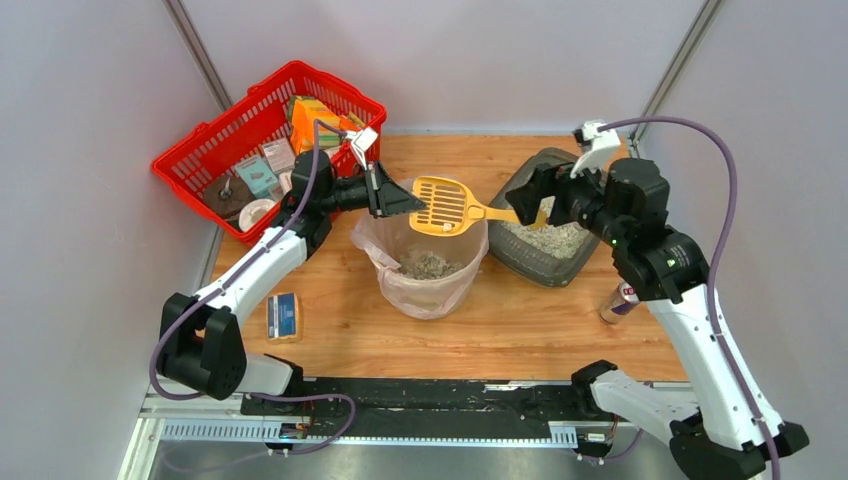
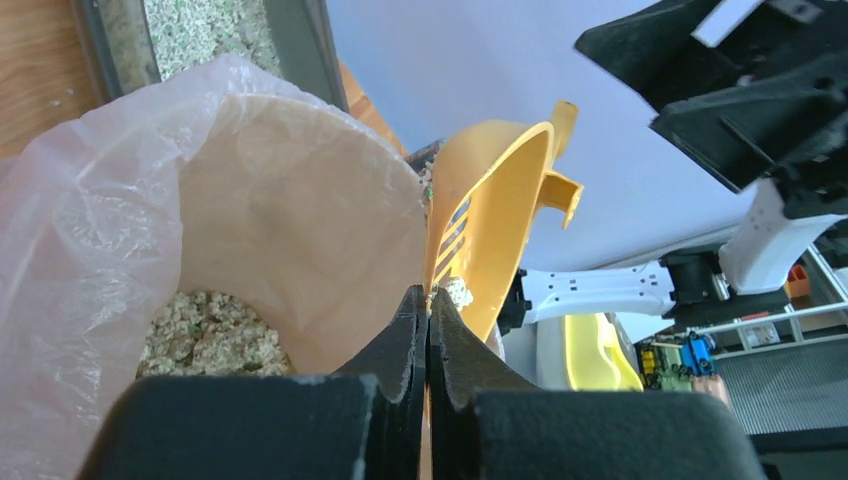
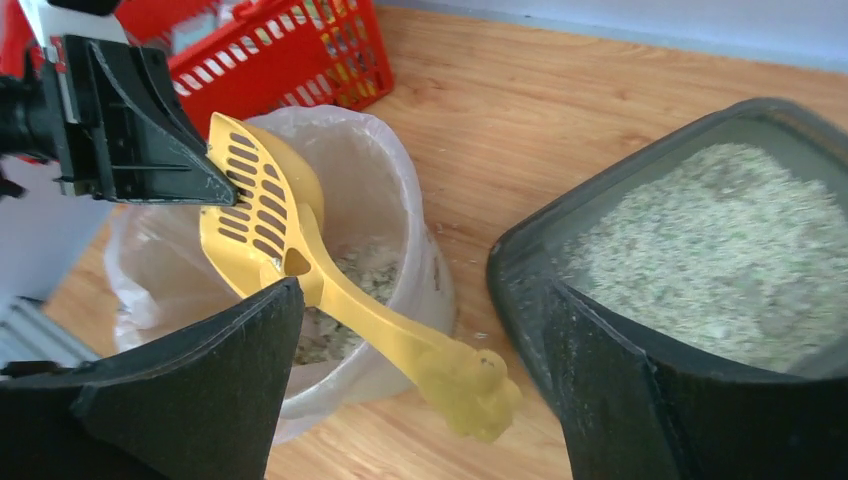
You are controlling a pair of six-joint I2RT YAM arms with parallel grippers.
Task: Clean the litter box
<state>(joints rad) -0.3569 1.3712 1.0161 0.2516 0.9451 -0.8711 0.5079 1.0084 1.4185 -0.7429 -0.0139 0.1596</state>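
Grey litter box (image 1: 527,263) is sitting diagonal, back right on the wooden table (image 1: 540,330), corner pointing at the bin (image 1: 430,295). Left gripper (image 1: 420,205) is pinching the yellow scoop (image 1: 448,205); right gripper (image 1: 531,204) is gaping, fingers wide apart. Pale walls (image 1: 450,60) around.

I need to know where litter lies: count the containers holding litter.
2. The litter box at the right rear, and the bag-lined bin in the middle, beneath the scoop. The red basket shows no litter, though its bottom is partly hidden.
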